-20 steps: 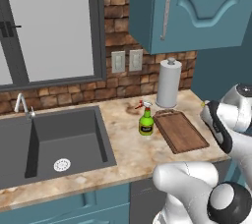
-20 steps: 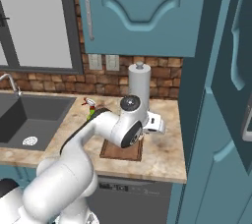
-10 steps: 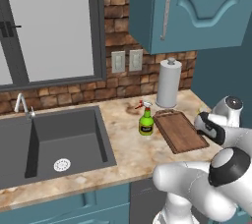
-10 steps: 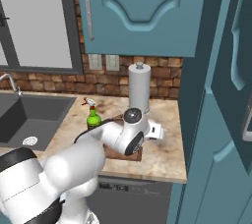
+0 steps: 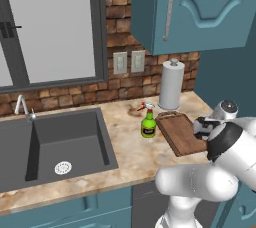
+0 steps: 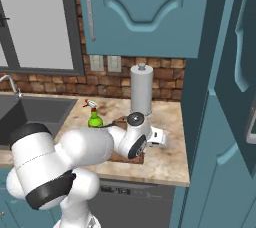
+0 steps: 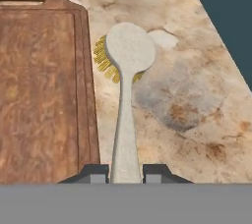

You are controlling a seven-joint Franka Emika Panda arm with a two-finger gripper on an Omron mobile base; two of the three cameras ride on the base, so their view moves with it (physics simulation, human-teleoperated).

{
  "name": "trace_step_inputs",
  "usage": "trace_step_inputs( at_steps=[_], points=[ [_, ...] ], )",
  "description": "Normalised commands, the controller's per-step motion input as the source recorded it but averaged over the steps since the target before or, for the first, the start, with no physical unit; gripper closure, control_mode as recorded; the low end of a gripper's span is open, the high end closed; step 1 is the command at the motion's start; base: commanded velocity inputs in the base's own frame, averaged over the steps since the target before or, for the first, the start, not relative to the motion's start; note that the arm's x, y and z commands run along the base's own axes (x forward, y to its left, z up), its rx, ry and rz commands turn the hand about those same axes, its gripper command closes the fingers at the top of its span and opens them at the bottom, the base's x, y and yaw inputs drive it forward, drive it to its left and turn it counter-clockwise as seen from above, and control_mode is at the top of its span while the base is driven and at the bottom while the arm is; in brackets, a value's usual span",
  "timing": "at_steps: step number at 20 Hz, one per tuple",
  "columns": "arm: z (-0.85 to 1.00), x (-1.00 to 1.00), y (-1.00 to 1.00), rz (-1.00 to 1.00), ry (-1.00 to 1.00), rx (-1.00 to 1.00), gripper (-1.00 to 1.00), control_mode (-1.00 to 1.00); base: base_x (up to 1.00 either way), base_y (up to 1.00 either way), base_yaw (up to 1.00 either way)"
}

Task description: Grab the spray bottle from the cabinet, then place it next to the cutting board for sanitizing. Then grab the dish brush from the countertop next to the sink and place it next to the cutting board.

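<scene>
From the left base camera, the spray bottle (image 5: 148, 124) stands upright on the countertop (image 5: 125, 152), just beside the left edge of the cutting board (image 5: 182, 132) and well apart from the sink (image 5: 55, 144). The arm reaches over the board's right side. A wide swing back across the board could clip the bottle and tip it.

From the right base camera, the gripper (image 6: 159, 137) sits low over the counter between the board and the tall cabinet (image 6: 225, 97), so a hurried lift could bump the cabinet side.

From the hand camera, the gripper (image 7: 126, 173) is clamped on the pale handle of the dish brush (image 7: 126, 90), whose bristled head lies just beside the board's rim. Letting go while it is tilted could roll it onto the board.
</scene>
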Motion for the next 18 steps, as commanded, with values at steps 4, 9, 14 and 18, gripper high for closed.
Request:
trace_step_inputs(
  at_steps=[4, 9, 14, 18],
  points=[
    [-0.25, 0.16, -0.15, 0.0, 0.14, 0.0, 1.0, -1.0, 0.0, 0.0, 0.0],
    [-0.2, 0.06, -0.25, 0.0, 0.1, 0.0, 1.0, -1.0, 0.0, 0.0, 0.0],
    [-0.21, 0.03, -0.26, 0.0, 0.05, 0.0, 1.0, -1.0, 0.0, 0.0, 0.0],
    [-0.27, 0.02, -0.21, 0.0, 0.05, 0.0, 1.0, -1.0, 0.0, 0.0, 0.0]
  ],
)
